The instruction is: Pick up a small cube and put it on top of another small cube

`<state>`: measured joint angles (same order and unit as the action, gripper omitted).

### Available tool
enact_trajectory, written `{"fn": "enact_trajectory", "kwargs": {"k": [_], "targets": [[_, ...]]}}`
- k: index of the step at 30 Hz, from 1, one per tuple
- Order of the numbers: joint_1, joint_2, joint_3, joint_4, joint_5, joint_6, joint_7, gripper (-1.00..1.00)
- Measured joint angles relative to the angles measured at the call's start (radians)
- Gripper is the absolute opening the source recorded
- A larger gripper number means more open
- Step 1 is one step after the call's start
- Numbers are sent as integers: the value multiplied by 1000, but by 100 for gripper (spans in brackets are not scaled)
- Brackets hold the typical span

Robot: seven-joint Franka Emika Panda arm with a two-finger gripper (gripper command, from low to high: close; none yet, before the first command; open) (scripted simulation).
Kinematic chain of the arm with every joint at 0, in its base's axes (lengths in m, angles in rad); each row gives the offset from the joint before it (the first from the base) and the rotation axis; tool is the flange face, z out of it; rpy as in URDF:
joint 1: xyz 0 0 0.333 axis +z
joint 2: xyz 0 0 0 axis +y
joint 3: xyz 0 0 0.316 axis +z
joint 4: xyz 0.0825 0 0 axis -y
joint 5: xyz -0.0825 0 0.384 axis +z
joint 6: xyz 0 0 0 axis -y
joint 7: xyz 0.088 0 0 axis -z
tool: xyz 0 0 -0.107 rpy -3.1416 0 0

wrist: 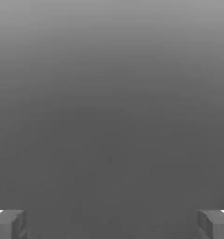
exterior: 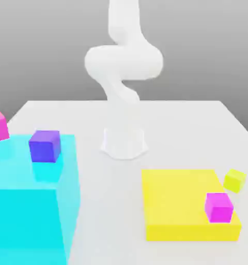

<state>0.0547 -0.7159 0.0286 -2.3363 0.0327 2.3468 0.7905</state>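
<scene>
I see my gripper point(wrist: 112, 224) spread wide, holding nothing. The small cube point(exterior: 234, 179) sits on the table point(exterior: 172, 119), just off the yellow slab's point(exterior: 177, 202) far corner.

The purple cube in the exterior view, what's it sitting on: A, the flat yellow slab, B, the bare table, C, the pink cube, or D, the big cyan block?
D: the purple cube rests on top of the big cyan block, away from the yellow slab.
</scene>
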Motion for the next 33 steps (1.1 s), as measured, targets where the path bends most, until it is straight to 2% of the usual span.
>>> {"fn": "enact_trajectory", "kwargs": {"k": [9, 16, 19, 23, 26, 30, 31, 33], "targets": [[187, 302, 151, -131, 88, 169, -11, 0], [307, 534, 304, -233, 78, 301, 36, 0], [359, 638, 367, -277, 26, 359, 90, 0], [478, 784, 386, -334, -114, 434, 212, 0], [546, 896, 324, -341, -248, 500, 318, 0], [673, 1038, 173, -312, -370, 607, 412, 0], [695, 1061, 147, -306, -386, 626, 426, -100], [695, 1061, 147, -306, -387, 626, 426, -100]]}}
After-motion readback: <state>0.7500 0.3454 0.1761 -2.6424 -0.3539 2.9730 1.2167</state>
